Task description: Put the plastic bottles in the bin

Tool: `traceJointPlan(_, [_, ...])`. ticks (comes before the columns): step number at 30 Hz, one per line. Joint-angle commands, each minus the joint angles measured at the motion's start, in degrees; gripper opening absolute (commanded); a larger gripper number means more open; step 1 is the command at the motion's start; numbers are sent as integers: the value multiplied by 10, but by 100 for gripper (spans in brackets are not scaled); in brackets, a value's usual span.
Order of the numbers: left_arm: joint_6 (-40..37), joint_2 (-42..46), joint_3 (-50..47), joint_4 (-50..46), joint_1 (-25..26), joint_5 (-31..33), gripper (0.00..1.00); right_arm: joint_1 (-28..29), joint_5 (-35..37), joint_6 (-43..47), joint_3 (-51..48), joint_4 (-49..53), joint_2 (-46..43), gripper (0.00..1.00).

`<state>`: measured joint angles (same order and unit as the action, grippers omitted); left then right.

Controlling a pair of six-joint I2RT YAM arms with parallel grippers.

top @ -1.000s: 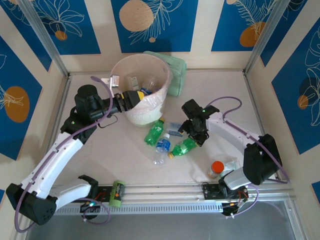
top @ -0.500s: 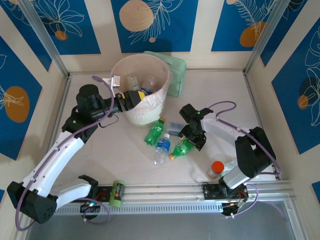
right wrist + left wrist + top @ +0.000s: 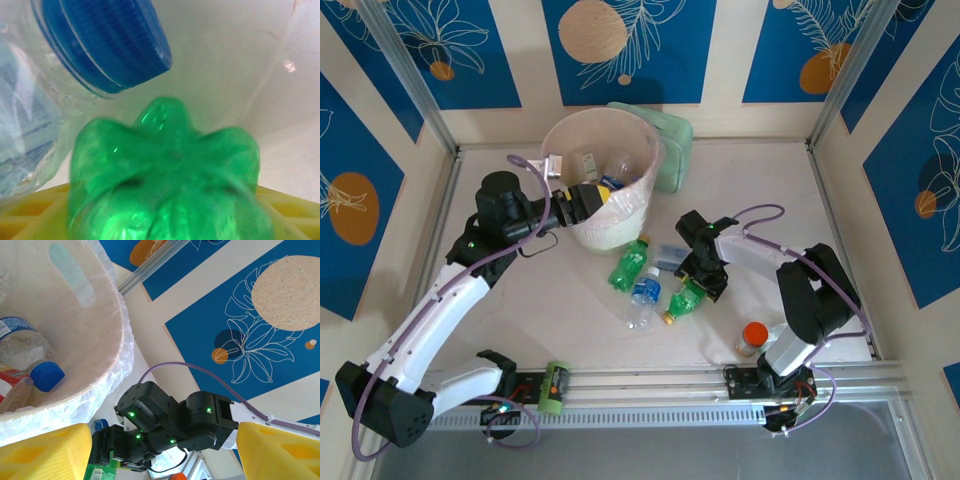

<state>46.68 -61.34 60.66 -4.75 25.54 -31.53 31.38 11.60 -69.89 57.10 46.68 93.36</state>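
Straddling green bottle [image 3: 686,298] on pale table [image 3: 760,180], right claw [image 3: 704,282], grip unclear, left claw [image 3: 590,196] wide, blue-patterned walls [image 3: 620,50]

Bottles [image 3: 628,266] clutter the table [image 3: 770,180] beside the bin [image 3: 600,232]; the far right stands open.

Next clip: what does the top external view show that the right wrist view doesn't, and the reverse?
Top external adds the layout: the bin with the left gripper open at its rim, a second green bottle and a clear bottle lying on the table, and the orange-capped container. Right wrist adds close detail: the green bottle base-on against a yellow finger, a blue cap right beside it. Shared: that green bottle at the right gripper; whether it is clamped is unclear.
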Motion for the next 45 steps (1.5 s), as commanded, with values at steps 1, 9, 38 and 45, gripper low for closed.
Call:
traceJointPlan(1, [7,0,-6,24,6,-15,76,-1,-7,3,-15,-11,4,70])
traceJointPlan(9, [17,-5,-4,31,7,-13,76,0,7,7,-23,-11,-48,55])
traceJointPlan(38, [95,-71,21,205,91,-118,93,-9,-48,131,239,-136,-317,50])
traceJointPlan(45, [98,-84,31,218,103,-133,91,-8,-90,109,278,-193,-290,50])
